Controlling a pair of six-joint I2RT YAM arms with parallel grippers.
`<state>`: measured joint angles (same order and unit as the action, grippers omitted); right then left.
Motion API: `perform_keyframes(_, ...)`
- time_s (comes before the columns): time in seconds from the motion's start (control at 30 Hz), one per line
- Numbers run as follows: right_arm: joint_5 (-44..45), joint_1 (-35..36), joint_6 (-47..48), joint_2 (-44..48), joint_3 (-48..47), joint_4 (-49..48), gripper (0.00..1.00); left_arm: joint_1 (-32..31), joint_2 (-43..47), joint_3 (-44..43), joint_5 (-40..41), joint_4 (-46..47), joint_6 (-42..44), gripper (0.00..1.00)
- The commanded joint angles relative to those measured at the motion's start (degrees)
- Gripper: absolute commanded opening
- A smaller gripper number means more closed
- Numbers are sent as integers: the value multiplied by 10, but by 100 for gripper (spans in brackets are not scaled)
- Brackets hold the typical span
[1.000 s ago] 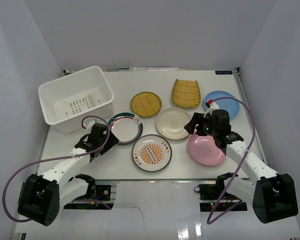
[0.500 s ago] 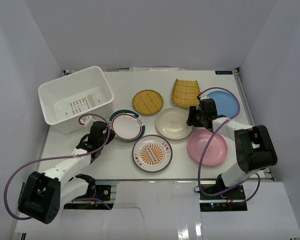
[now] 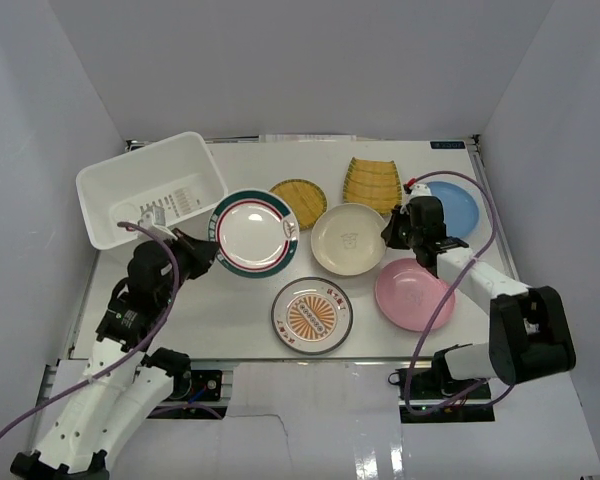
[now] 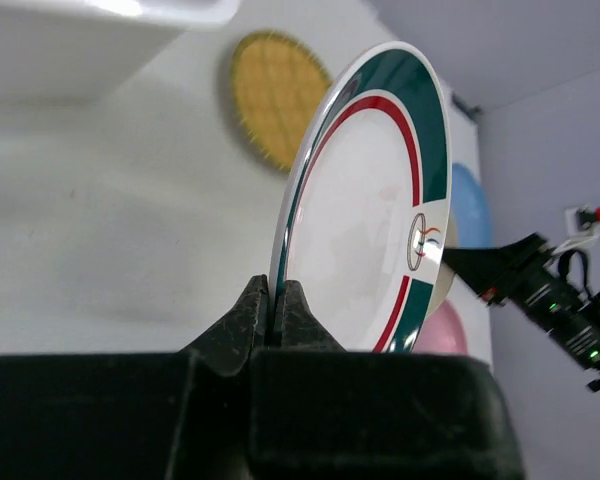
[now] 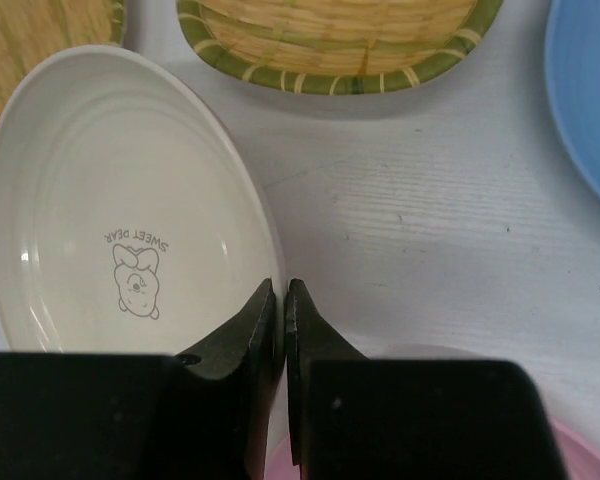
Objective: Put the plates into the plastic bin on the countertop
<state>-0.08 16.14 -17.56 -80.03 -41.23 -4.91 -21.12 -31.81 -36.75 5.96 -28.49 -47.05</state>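
My left gripper [image 3: 202, 252] [image 4: 277, 300] is shut on the rim of a white plate with a green and red band [image 3: 255, 232] [image 4: 370, 220]. It holds the plate roughly level above the countertop [image 3: 230, 310], just right of the white plastic bin [image 3: 150, 190] [image 4: 100, 40]. My right gripper [image 3: 390, 232] [image 5: 283, 295] is shut on the right rim of the cream plate [image 3: 348, 240] [image 5: 120, 200]. The pink plate [image 3: 412, 294], light blue plate [image 3: 450, 208], orange-patterned white plate [image 3: 312, 315], round woven plate [image 3: 298, 192] and rectangular woven plate [image 3: 372, 185] lie flat.
Pale grey walls close in the countertop on three sides. The bin stands at the back left with nothing in it. The right arm reaches over the pink plate, and its cable loops above the blue one.
The left gripper shut on the green-banded plate and lifted it up off the countertop. The right gripper moved from over the pink plate to the cream plate's rim and shut on it.
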Motion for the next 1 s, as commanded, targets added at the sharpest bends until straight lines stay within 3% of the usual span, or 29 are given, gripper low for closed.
perform_keyframes(0.0, 10, 1, -2, 70, 3, 11, 8, 1, -53, -111, 29, 37, 31, 0)
perform_keyframes(0.1, 6, 2, 1, 127, -8, 44, 8, 13, -156, -168, 70, 105, 43, 0)
perform_keyframes(0.23, 6, 6, 19, 181, -58, 105, 8, 98, -261, -221, 65, 130, 43, 0)
perform_keyframes(0.27, -8, 9, 22, 186, -67, 113, 8, 169, -285, -222, 45, 135, 38, 0)
perform_keyframes(0.3, -18, 13, 22, 189, -75, 117, 8, 206, -294, -221, 1, 141, 31, 0)
perform_keyframes(0.37, -25, 28, 21, 189, -103, 123, 8, 305, -312, -214, -28, 153, 16, 0)
perform_keyframes(0.4, -23, 38, 19, 186, -114, 124, 8, 324, -320, -213, -31, 158, 16, 0)
perform_keyframes(0.5, -19, 78, 12, 157, -165, 118, 8, 368, -367, -220, -24, 148, 27, 0)
perform_keyframes(0.67, 26, 174, 3, 44, -273, 99, 8, 384, -427, -207, -38, 160, 40, 2)
perform_keyframes(0.73, 36, 214, 2, -26, -353, 101, 8, 385, -446, -206, -49, 157, 41, 21)
perform_keyframes(0.77, 49, 226, 2, -53, -382, 97, 8, 386, -448, -209, -59, 154, 42, 47)
perform_keyframes(0.83, 61, 252, 3, -137, -480, 101, 8, 386, -424, -209, -84, 153, 47, 75)
perform_keyframes(0.9, 68, 262, 0, -230, -558, 124, 8, 387, -390, -200, -115, 159, 46, 90)
perform_keyframes(0.97, 74, 277, -5, -286, -672, 137, 8, 384, -330, -191, -143, 158, 42, 91)
